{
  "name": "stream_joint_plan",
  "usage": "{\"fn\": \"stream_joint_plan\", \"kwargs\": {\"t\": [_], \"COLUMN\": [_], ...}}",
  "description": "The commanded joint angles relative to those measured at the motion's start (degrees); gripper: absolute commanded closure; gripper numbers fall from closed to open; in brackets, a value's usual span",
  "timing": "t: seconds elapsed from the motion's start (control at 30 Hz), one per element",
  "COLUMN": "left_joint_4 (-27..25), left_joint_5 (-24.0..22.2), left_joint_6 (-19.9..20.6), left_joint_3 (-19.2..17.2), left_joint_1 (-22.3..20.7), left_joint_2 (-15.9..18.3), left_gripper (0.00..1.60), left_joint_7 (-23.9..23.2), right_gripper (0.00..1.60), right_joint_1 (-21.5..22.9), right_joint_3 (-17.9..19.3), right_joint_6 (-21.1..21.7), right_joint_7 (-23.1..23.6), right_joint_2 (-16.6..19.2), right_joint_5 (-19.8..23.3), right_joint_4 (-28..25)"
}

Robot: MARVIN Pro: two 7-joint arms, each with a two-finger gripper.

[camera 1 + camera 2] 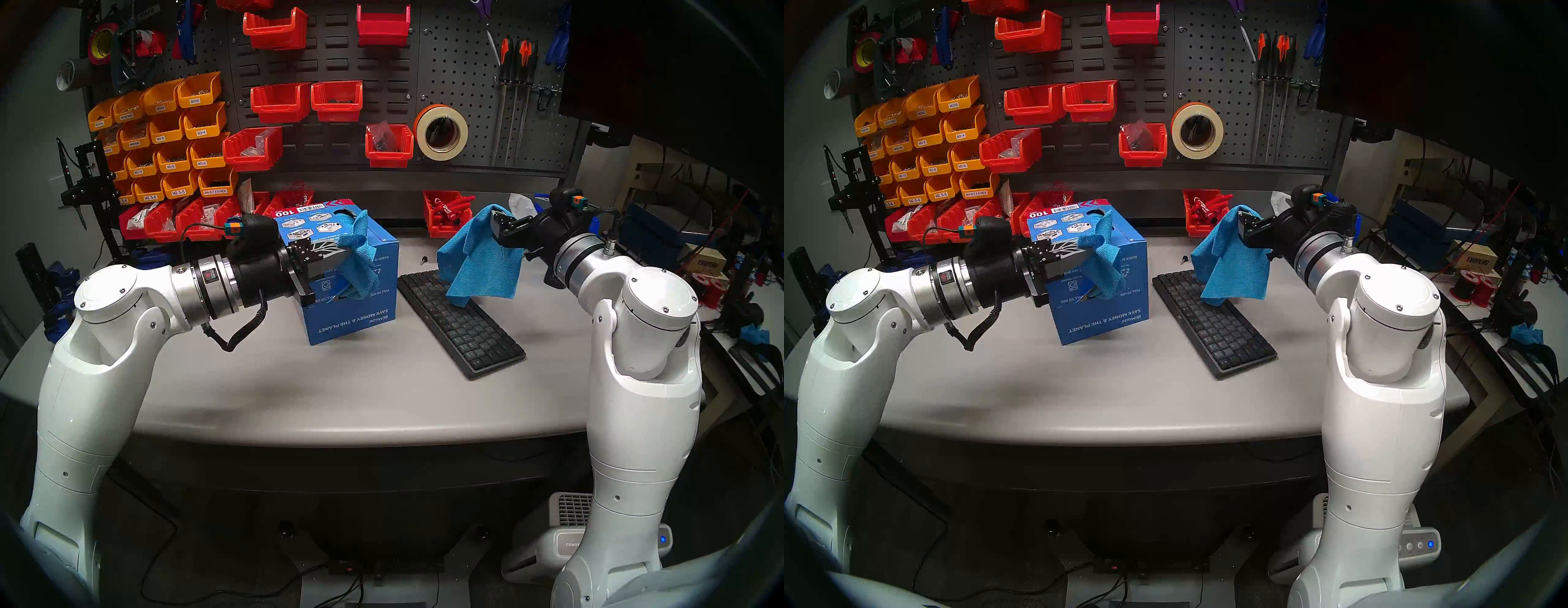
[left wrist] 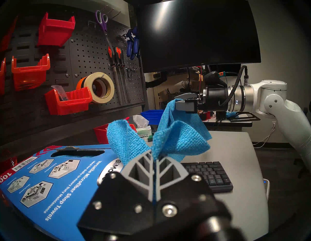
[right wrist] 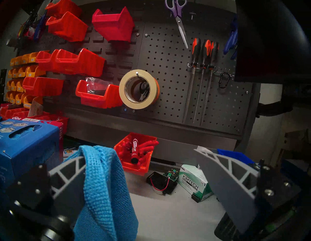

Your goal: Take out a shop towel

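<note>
above the keyboard at right, one shop towel hangs draped over a finger of the right gripper, its jaws spread apart. the left gripper is clenched on a second towel beside the blue box, apparently free of the slot, so extraction looks done; only setting it on the tabletop seems left.

You can read these:
- Blue cardboard box: "Versatile Microfiber Shop Towels", "Ideal for Daily to Heavy Duty Maintenance", "100", a barcode; on its side, upside down, "SAVE MONEY & THE PLANET", "PULL TO USE".
- Green-and-white tissue box: "KIMTECH", "Kimwipes".
- Red marker in the red bin: "MARKS-A-LOT".
- Yellow bins: "M3X6", "M4-6", "M3-4", "M3-6", "M2.5-5".
- Monitor: "DELL".
- White appliance under the desk: "COWAY".
</note>
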Motion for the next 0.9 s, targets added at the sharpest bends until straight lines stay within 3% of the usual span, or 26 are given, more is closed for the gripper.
{"fn": "stream_joint_plan", "kwargs": {"t": [0.0, 0.2, 0.33, 0.63, 0.87], "left_joint_4": [-0.97, -1.26, -1.25, -1.04, -0.85], "left_joint_5": [-0.39, -0.38, -0.33, -0.30, -0.26], "left_joint_6": [-0.05, -0.03, -0.09, -0.14, -0.13], "left_joint_3": [-0.82, -0.53, -0.40, -0.53, -0.49], "left_joint_1": [-1.30, -1.17, -1.08, -0.38, 0.08], "left_joint_2": [-0.12, -0.11, -0.10, 0.00, -0.04], "left_gripper": [1.60, 1.60, 1.60, 1.60, 1.60], "left_joint_7": [0.34, 0.26, 0.20, 0.04, -0.16], "right_gripper": [0.00, 0.00, 0.00, 0.00, 0.00], "right_joint_1": [-0.93, 3.25, 5.77, 9.96, 13.02], "right_joint_3": [2.94, 3.77, 5.50, 8.75, 7.81], "right_joint_6": [5.53, 11.09, 14.56, 14.64, 14.64], "right_joint_7": [4.42, 8.70, 10.29, 13.50, 16.32], "right_joint_2": [3.70, 7.44, 8.25, 12.43, 16.50], "right_joint_5": [1.45, 2.20, 4.97, 8.64, 10.06], "right_joint_4": [-2.14, -1.01, -0.23, 3.63, 6.00]}}
